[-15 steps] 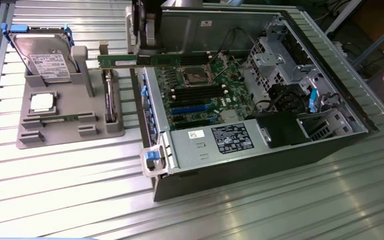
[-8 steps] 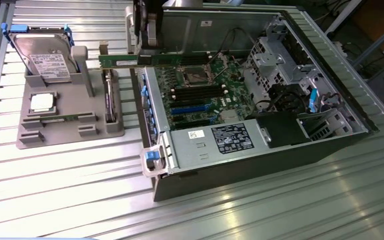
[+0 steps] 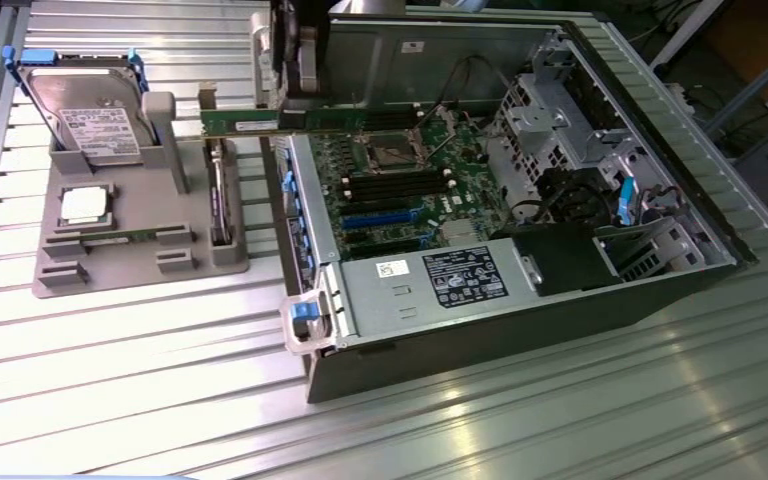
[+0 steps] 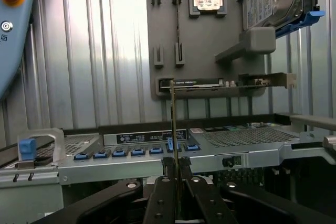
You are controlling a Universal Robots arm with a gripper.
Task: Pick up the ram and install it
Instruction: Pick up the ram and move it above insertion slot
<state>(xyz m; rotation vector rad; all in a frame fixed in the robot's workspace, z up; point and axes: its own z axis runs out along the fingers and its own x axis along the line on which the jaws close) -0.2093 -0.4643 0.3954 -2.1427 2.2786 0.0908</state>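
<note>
The ram (image 3: 244, 121) is a long green stick held level in the air, with my gripper (image 3: 291, 103) shut on its middle. It hangs over the far left edge of the open computer case (image 3: 491, 320), at the motherboard's far left corner. In the wrist view the ram (image 4: 172, 124) appears edge-on as a thin line rising from between the two black fingers (image 4: 160, 198); my gripper (image 4: 176, 174) clamps it above the case's blue-clipped frame.
A grey parts holder (image 3: 131, 260) left of the case carries a silver hard drive (image 3: 84, 115), a square processor chip (image 3: 84, 203) and another thin stick in a slot (image 3: 220, 195). The power supply (image 3: 451, 280) fills the case's near side. A ribbed metal table (image 3: 117, 380) lies under it all.
</note>
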